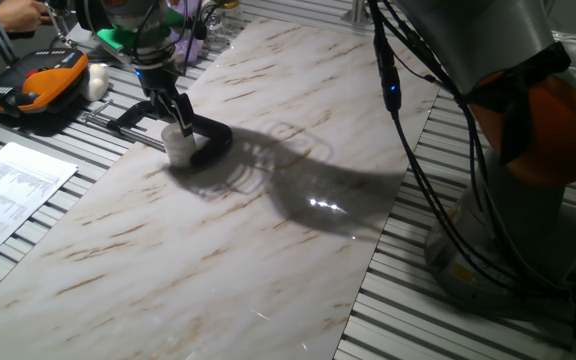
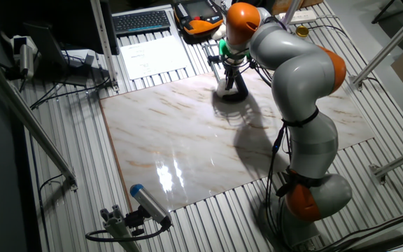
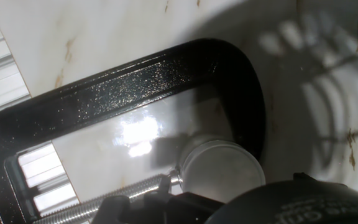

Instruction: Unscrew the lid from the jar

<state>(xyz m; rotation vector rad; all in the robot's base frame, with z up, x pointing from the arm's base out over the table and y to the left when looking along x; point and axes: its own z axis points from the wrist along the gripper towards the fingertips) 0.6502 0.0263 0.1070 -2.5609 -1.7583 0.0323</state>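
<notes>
The jar (image 1: 180, 148) is a short white cylinder standing on the marble slab (image 1: 268, 240), held inside a black C-clamp (image 1: 214, 138). The lid (image 3: 221, 169) sits on top of the jar and shows as a pale round disc in the hand view, just inside the clamp's curved frame (image 3: 135, 81). My gripper (image 1: 180, 122) hangs directly over the jar, with its black fingertips down at the lid's level. In the other fixed view the gripper (image 2: 231, 73) hides part of the jar (image 2: 226, 88). Whether the fingers touch or grip the lid is unclear.
The clamp's threaded screw (image 3: 92, 205) runs toward the slab's edge. An orange-black pendant (image 1: 33, 82), a white lump (image 1: 96, 80) and printed paper (image 1: 8, 190) lie left of the slab. The arm's base (image 1: 528, 150) and cables stand at the right.
</notes>
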